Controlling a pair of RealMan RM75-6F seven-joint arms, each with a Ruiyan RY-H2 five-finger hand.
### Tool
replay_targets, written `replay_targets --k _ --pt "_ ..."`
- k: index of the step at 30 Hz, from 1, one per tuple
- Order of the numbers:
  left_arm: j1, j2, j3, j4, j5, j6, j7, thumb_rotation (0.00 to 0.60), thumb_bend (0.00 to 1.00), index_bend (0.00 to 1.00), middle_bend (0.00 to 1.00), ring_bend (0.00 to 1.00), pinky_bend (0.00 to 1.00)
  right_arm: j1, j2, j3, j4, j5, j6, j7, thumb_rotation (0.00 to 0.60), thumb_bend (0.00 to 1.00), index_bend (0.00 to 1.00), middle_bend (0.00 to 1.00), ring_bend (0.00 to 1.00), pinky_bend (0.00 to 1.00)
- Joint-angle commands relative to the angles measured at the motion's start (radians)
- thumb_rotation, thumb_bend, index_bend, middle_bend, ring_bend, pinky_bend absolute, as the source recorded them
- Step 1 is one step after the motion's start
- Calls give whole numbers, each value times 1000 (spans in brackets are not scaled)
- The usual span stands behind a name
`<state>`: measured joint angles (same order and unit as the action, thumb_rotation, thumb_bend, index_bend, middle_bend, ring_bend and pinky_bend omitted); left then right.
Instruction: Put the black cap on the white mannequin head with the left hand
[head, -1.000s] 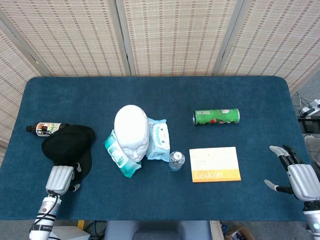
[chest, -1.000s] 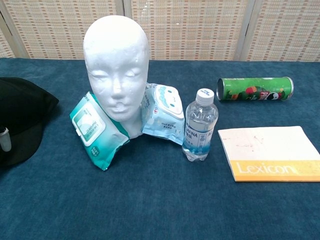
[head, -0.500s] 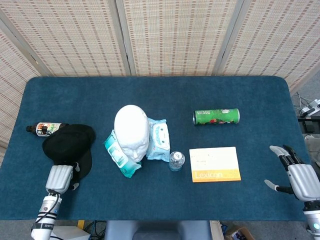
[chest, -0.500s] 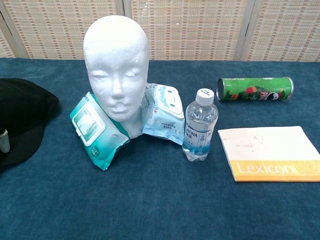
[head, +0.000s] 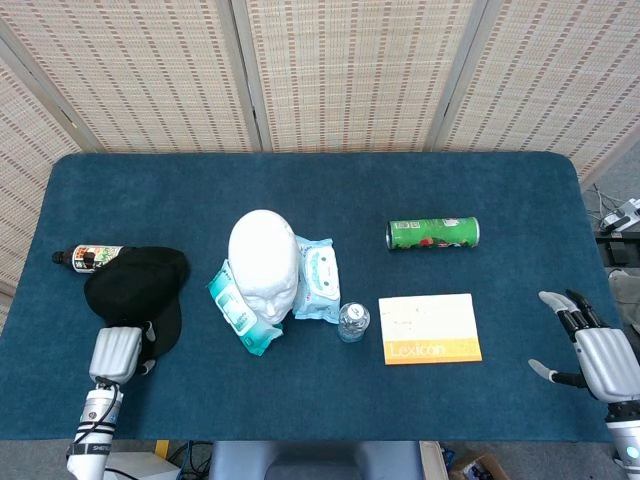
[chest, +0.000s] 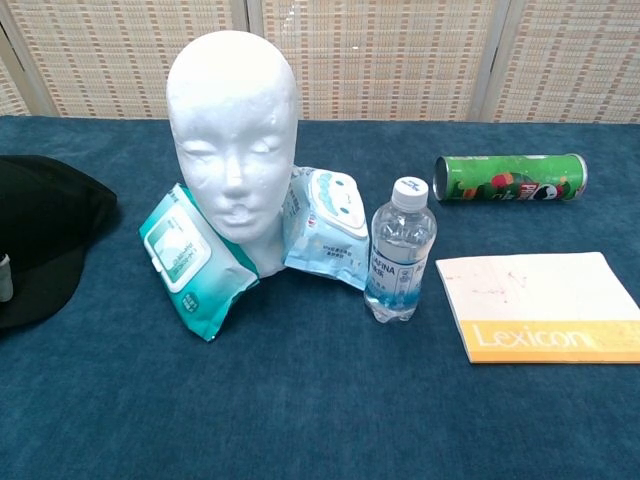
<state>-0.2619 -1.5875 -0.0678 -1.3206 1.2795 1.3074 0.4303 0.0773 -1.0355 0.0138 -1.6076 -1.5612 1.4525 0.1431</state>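
1. Though the left hand (head: 116, 353) sits at the lower left of the head view with its back to the camera, its fingers reach under the near edge of the black cap (head: 137, 287), so I cannot tell whether they pinch the brim or merely touch it.
2. In the chest view only a sliver of that hand shows at the far left edge against the cap's brim, which settles nothing more about the hold.
3. The cap lies flat on the blue table (head: 300, 190) at the left of the frame, just in front of a small dark bottle (head: 88, 256) lying on its side.
4. The white mannequin head (head: 263, 262) stands upright a little left of centre, bare on top, propped between two packs of wet wipes (head: 240, 315), well apart from the cap.
5. A water bottle (chest: 400, 250) stands just right of the packs; a green can (head: 432, 233) and a yellow-edged book (head: 429, 328) lie further right.
6. The right hand (head: 590, 348) hovers at the lower right edge, fingers spread and holding nothing.
7. As I judge it, the step in hand is taking hold of the cap; placing is not yet begun.
8. The next move calls for a firm hold on the brim, a lift clear of the table, and a carry rightward over the crown without knocking the head or the packs.
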Motion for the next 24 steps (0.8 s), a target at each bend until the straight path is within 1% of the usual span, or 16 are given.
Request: replay_targets --k 1,7,11,13,15,19,21,24 --pt "4 -13 -6 20 9 17 -14 600 69 510 677 383 472 0 0 0 0 0 0 -1 600 0 129 179 79 337" --pt "13 -49 -21 82 42 81 -43 600 69 526 686 395 472 -1 -1 0 -1 -1 1 -3 600 0 129 183 79 337" --pt "22 -80 -35 141 84 154 -99 600 69 515 680 392 472 -1 -1 -1 0 -2 2 -3 600 0 129 187 79 337" --pt "25 -94 -42 171 99 181 -127 600 69 497 658 379 479 -1 -1 -1 0 -3 2 -4 600 0 129 188 79 337" --pt "26 -108 -49 207 115 208 -156 600 69 472 604 350 504 -1 -1 -1 -1 -3 3 -4 600 0 129 188 79 337" --pt "27 -123 -60 257 133 237 -208 600 69 465 528 316 516 -2 -1 -1 -1 -2 4 -5 600 0 129 187 79 337" --pt "27 -127 -65 271 137 245 -226 600 69 465 508 316 516 -2 -1 0 -1 -2 4 -5 600 0 129 187 79 337" --pt "26 -126 -71 284 142 250 -255 600 69 470 503 316 515 -2 -1 0 -2 -1 4 -4 600 0 129 188 79 337"
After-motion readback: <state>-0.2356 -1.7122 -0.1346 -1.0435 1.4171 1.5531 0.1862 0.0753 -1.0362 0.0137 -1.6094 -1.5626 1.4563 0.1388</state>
